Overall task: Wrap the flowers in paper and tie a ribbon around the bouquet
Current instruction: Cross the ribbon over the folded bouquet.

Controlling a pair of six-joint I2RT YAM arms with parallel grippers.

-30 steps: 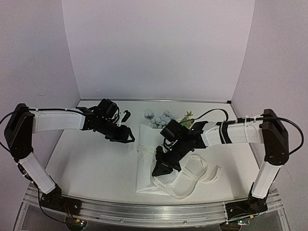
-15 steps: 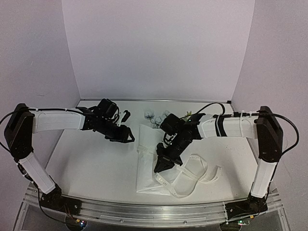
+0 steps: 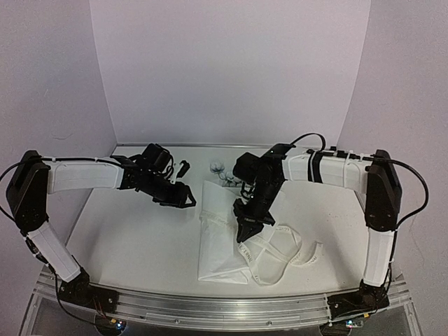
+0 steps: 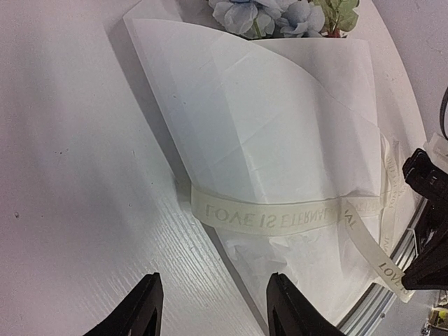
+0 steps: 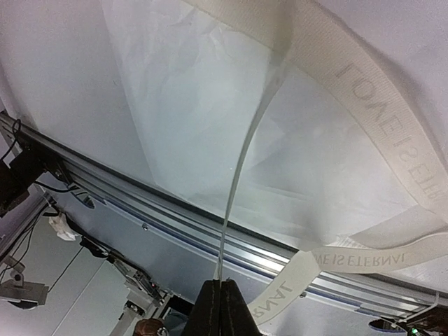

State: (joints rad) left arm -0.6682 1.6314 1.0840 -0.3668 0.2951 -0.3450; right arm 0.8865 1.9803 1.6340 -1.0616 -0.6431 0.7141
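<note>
Two grippers, only one holding anything. Your right gripper (image 3: 245, 229) is pinched shut on the ribbon (image 4: 266, 218), over the middle of the bouquet (image 3: 218, 246). In the right wrist view a strand turned edge-on comes straight out of the closed tips and widens into the flat band. The ribbon is cream woven fabric with printed capitals, "LOVE IS ETERNAL" readable. It crosses the cone at its narrow middle, and loose loops of it lie on the table (image 3: 133, 238) just right of the cone's near end.

The bouquet lies flat at centre, with the wide end far and the point near. Its paper (image 4: 280, 126) is thin and white, creased and folded over in overlapping flaps. The flowers (image 4: 260, 14) stick out at the far end: pale blue round blooms and some green leaves.

Your left gripper (image 3: 183, 198) is over the table left of the bouquet, with its jaws apart and nothing between them.
</note>
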